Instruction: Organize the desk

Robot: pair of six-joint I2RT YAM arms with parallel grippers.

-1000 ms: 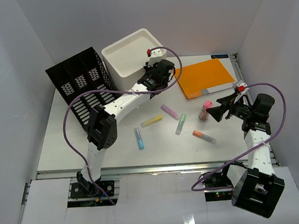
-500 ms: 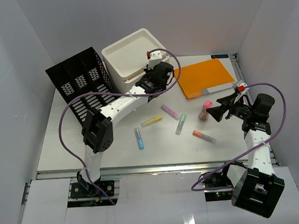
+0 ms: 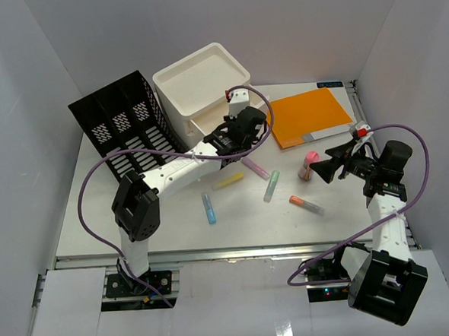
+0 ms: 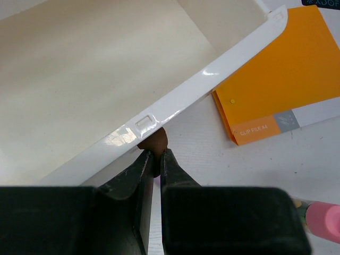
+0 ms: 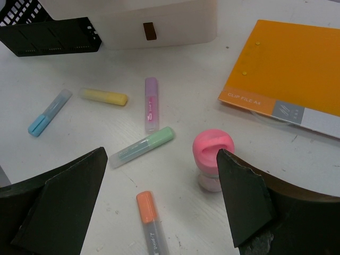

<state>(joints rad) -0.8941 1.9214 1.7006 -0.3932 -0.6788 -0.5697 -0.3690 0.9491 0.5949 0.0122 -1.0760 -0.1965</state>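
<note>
The white desk (image 3: 167, 221) holds several scattered highlighters: yellow (image 3: 228, 181), green (image 3: 271, 186), blue (image 3: 209, 208), orange (image 3: 306, 203) and purple (image 3: 255, 168). My left gripper (image 3: 245, 126) is shut on the brown knob (image 4: 155, 142) of a drawer (image 4: 175, 101) of the white drawer box (image 3: 200, 82); the drawer's inside shows in the left wrist view. My right gripper (image 5: 164, 212) is open and empty, raised over the desk. A small pink-capped bottle (image 5: 212, 151) stands upright just ahead of its right finger. The orange highlighter (image 5: 150, 220) lies on the desk, clear of the fingers.
An orange clip file (image 3: 309, 115) lies flat at the back right. A black mesh organizer (image 3: 123, 128) lies on its side at the back left beside the drawer box. White walls enclose the desk, with a metal rail (image 3: 230, 251) along its front edge.
</note>
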